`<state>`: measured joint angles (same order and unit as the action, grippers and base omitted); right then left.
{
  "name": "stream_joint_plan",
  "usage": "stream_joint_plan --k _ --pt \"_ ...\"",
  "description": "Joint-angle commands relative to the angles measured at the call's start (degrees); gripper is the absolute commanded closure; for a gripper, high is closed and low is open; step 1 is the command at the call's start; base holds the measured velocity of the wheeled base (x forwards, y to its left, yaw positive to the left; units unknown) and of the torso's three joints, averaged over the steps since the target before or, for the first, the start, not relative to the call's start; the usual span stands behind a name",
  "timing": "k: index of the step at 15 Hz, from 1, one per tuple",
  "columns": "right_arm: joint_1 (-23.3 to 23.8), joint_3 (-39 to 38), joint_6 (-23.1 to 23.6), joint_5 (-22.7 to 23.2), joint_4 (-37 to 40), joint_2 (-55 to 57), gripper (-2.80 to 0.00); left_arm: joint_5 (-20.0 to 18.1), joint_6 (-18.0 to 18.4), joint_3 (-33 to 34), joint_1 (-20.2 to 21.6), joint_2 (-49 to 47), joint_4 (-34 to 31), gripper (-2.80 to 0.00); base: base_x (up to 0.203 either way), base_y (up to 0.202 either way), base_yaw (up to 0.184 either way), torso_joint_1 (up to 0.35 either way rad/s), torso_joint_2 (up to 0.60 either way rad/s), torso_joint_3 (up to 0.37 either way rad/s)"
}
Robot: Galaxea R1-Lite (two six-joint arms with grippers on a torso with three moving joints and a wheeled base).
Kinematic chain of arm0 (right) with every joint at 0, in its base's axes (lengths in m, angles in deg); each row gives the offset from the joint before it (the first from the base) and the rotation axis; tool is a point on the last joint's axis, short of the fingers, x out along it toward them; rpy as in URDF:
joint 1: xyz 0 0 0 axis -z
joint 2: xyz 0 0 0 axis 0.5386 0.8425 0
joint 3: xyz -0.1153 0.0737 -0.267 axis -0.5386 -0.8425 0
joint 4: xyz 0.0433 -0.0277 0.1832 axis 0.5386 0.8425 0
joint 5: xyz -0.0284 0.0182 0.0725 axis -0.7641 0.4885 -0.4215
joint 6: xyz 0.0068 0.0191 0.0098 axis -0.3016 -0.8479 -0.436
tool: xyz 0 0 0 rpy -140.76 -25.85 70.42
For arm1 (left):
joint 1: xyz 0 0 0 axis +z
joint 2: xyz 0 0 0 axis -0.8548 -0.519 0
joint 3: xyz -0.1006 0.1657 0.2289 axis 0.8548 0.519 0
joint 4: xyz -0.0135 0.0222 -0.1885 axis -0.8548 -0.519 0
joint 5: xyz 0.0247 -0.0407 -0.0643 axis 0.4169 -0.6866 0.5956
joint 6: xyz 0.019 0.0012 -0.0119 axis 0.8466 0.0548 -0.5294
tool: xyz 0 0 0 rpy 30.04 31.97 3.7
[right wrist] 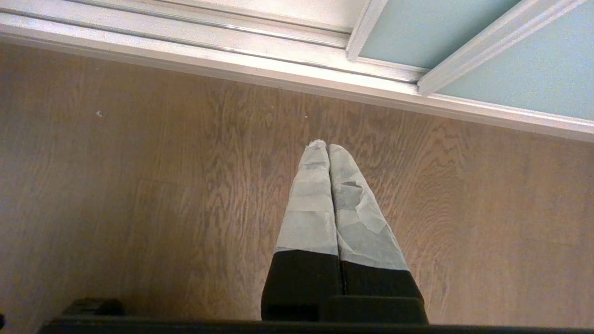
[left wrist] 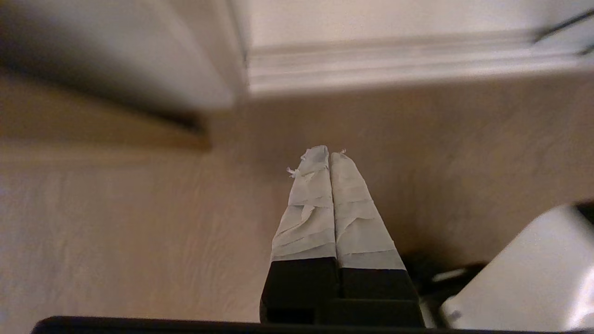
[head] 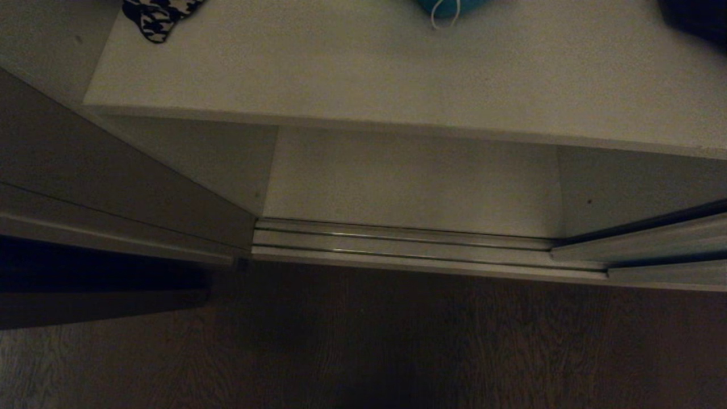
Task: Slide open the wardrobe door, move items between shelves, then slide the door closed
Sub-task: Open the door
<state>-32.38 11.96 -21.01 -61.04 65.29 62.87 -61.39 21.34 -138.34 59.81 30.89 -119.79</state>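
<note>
Wardrobe open; your tape-wrapped left gripper (left wrist: 329,155) and right gripper (right wrist: 327,147) pinched closed, empty, over brown wood floor (head: 397,341); teal plush toy (head: 448,7) awaits on far off-white shelf (head: 397,68).

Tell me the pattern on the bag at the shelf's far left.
Black-and-white houndstooth bag, clearest in the head view.

Each hand, left hand (left wrist: 330,155) and right hand (right wrist: 327,147), has tapering tape-wrapped fingers on black bases.
</note>
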Motion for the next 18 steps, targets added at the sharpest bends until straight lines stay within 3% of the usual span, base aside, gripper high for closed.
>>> stream_joint_plan --k 1,5,11,13,14,18 --pt "0.03 0.04 0.03 0.04 0.0 -0.09 0.0 2.13 0.31 10.12 -0.73 6.74 2.78 0.0 0.0 0.0 0.0 0.0 0.0 0.0" --pt "-0.03 0.04 0.03 0.04 0.0 -0.09 0.0 5.65 2.82 25.96 -0.96 13.35 9.73 0.0 0.0 0.0 0.0 0.0 0.0 0.0" --pt "-0.03 -0.05 0.03 0.04 0.0 -0.09 0.0 8.87 3.55 54.12 -0.98 18.49 40.34 0.0 0.0 0.0 0.0 0.0 0.0 0.0" --pt "-0.03 0.04 0.03 0.04 0.0 -0.09 0.0 8.97 3.01 63.44 -0.99 18.7 54.33 0.0 0.0 0.0 0.0 0.0 0.0 0.0" --pt "-0.03 -0.05 0.03 0.04 0.0 -0.09 0.0 8.74 2.65 65.42 -0.99 18.78 58.9 0.0 0.0 0.0 0.0 0.0 0.0 0.0" --pt "-0.03 -0.02 0.03 0.04 0.0 -0.09 0.0 2.43 -0.72 66.88 -0.99 18.85 63.49 0.0 0.0 0.0 0.0 0.0 0.0 0.0"
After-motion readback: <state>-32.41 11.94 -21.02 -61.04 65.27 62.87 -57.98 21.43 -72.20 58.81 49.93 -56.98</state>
